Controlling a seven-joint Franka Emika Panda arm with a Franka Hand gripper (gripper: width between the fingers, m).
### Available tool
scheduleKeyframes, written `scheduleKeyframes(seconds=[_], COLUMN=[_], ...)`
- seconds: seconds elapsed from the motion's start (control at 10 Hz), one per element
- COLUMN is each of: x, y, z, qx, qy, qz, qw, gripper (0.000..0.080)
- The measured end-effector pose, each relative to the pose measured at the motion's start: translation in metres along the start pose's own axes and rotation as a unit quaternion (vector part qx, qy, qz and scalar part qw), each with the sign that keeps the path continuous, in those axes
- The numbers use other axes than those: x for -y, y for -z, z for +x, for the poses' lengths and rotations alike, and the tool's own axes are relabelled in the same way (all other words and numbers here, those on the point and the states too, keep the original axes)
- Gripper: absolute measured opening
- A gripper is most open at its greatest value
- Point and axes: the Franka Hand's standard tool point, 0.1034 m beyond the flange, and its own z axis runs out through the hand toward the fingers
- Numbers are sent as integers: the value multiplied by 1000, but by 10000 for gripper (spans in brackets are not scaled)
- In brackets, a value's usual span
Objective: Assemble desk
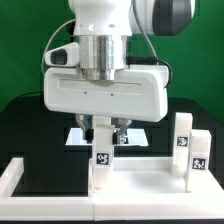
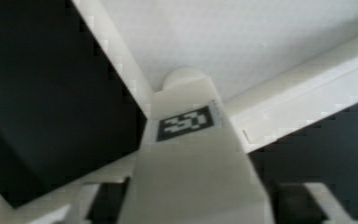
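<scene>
white leg with black-and-white tag, black mat

A flat black mat covers the work surface under a plain green backdrop. A large white rail frames the mat along its near edge and turns up at the exterior view's left. Farther back, a thin flat white marker board with dark square tags lies on the mat.

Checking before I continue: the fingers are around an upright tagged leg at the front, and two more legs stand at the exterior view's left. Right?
Not quite. The fingers do sit around the upright tagged leg, but the two other legs stand at the exterior view's right, not its left. The exterior view shows this.
</scene>
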Motion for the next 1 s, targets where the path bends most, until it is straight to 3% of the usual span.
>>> scheduleKeyframes(seconds=[0.1,0.3,0.5,0.6,0.8,0.9,1.0], x=[0,0,-2,-3,-3,-2,2], y=[0,-1,-1,-1,-2,-3,-3], z=[0,0,2,3,5,5,4], qx=[0,-2,-6,11,39,39,33], qy=[-38,-101,-248,-333,-510,-558,-567], qz=[0,0,4,12,21,20,18], qw=[999,995,969,943,859,829,823], gripper=[287,287,287,287,287,287,287])
